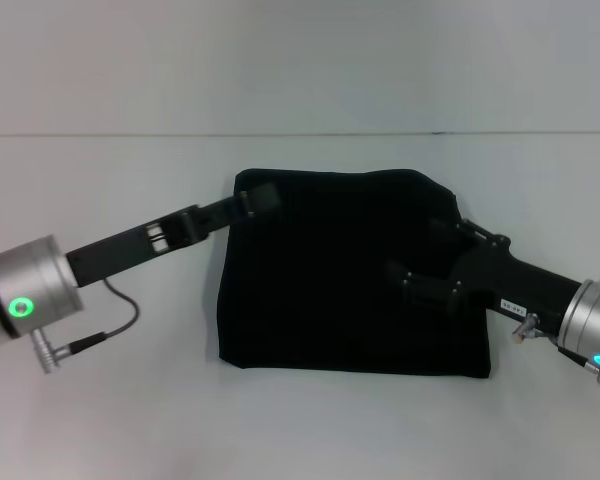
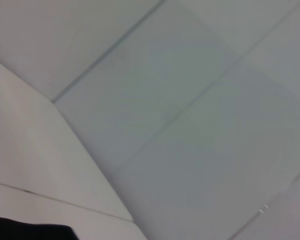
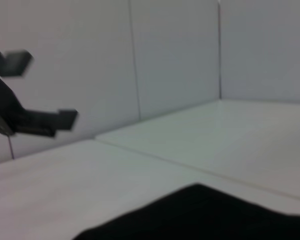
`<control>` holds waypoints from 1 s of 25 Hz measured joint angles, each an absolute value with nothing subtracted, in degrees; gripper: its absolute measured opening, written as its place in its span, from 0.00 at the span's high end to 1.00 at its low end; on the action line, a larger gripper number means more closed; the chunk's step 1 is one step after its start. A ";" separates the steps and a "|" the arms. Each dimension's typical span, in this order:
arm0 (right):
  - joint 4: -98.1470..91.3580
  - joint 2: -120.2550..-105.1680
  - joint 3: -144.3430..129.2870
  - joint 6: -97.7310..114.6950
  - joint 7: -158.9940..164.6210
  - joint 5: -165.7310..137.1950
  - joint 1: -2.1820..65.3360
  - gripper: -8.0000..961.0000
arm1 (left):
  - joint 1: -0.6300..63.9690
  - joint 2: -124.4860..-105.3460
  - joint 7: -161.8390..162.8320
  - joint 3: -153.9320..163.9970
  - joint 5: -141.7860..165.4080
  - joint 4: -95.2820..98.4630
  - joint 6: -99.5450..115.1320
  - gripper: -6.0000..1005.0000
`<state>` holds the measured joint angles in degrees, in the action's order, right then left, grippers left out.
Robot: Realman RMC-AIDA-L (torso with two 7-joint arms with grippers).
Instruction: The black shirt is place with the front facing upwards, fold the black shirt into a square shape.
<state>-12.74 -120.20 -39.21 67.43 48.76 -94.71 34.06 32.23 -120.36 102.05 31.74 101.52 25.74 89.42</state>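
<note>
Under both tools lies the folded shirt (image 1: 350,275): left tool (image 1: 255,198) at its far corner, right tool (image 1: 420,270) released above its right half.

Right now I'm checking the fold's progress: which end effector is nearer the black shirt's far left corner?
Left. The left end effector sits at the far left corner of the black shirt; the right end effector is over the shirt's right half.
</note>
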 joint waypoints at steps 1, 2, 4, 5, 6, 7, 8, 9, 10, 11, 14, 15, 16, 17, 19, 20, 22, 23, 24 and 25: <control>-12.30 -120.20 -39.22 66.36 48.84 -94.70 34.08 0.02 | 31.88 -120.16 102.04 31.35 101.51 25.74 89.40 0.12; -11.97 -120.18 -39.23 65.18 48.89 -94.71 34.09 0.02 | 31.48 -119.98 102.03 31.24 101.51 25.73 89.40 0.12; -11.66 -120.18 -39.25 62.53 49.25 -94.73 34.09 0.02 | 31.06 -119.80 102.00 31.19 101.52 25.70 89.40 0.12; -11.62 -120.15 -39.25 60.72 49.84 -94.74 34.10 0.02 | 30.95 -119.80 101.99 31.19 101.60 25.68 89.40 0.12; -11.59 -120.13 -39.26 59.50 50.38 -94.74 34.10 0.02 | 30.88 -119.80 101.98 31.19 101.73 25.67 89.40 0.12; -11.59 -120.11 -39.27 58.08 51.14 -94.73 34.10 0.02 | 30.85 -119.80 101.96 31.18 101.82 25.67 89.40 0.12; -11.58 -120.06 -39.18 57.13 51.58 -94.65 34.09 0.02 | 30.85 -119.80 101.96 31.18 101.82 25.67 89.40 0.13; -11.57 -120.00 -39.03 56.47 51.85 -94.52 34.04 0.02 | 30.85 -119.79 101.95 31.21 101.88 25.67 89.40 0.13; -11.57 -119.96 -38.87 56.11 51.96 -94.35 33.93 0.02 | 30.84 -119.79 101.95 31.26 101.88 25.67 89.40 0.13; -11.57 -119.93 -38.78 55.82 52.02 -94.18 33.81 0.02 | 30.84 -119.79 101.95 31.34 101.89 25.67 89.40 0.13; -11.88 -119.88 -38.71 55.47 52.57 -94.00 33.64 0.02 | 30.85 -119.79 101.96 31.47 101.92 25.68 89.40 0.13; -12.03 -119.88 -38.69 55.51 52.80 -94.00 33.60 0.02 | 30.87 -119.77 101.96 31.47 101.93 25.68 89.41 0.13; -12.15 -119.88 -38.62 55.75 53.02 -93.93 33.54 0.02 | 30.87 -119.70 101.96 31.47 101.95 25.69 89.42 0.13; -12.21 -119.88 -38.51 56.08 53.12 -93.79 33.48 0.02 | 30.87 -119.60 101.96 31.48 102.01 25.69 89.42 0.13; -12.48 -119.81 -37.88 57.41 53.23 -93.35 33.23 0.02 | 30.87 -119.29 102.02 31.63 102.19 25.71 89.44 0.13; -12.81 -119.73 -37.34 58.43 53.25 -93.16 32.94 0.02 | 30.86 -119.04 102.10 31.79 102.24 25.72 89.44 0.13; -13.87 -119.65 -36.34 61.30 53.26 -93.03 32.01 0.02 | 30.81 -118.43 102.40 32.29 102.30 25.73 89.47 0.13; -14.42 -119.63 -36.03 62.53 53.26 -93.02 31.51 0.02 | 30.76 -118.01 102.69 32.73 102.32 25.74 89.48 0.13; -15.49 -119.62 -35.90 65.11 53.18 -93.06 30.71 0.02 | 30.72 -117.41 103.19 33.61 102.40 25.75 89.51 0.13; -16.33 -119.61 -35.93 67.12 53.13 -93.25 30.06 0.02 | 30.68 -116.82 103.71 34.51 102.64 25.75 89.54 0.13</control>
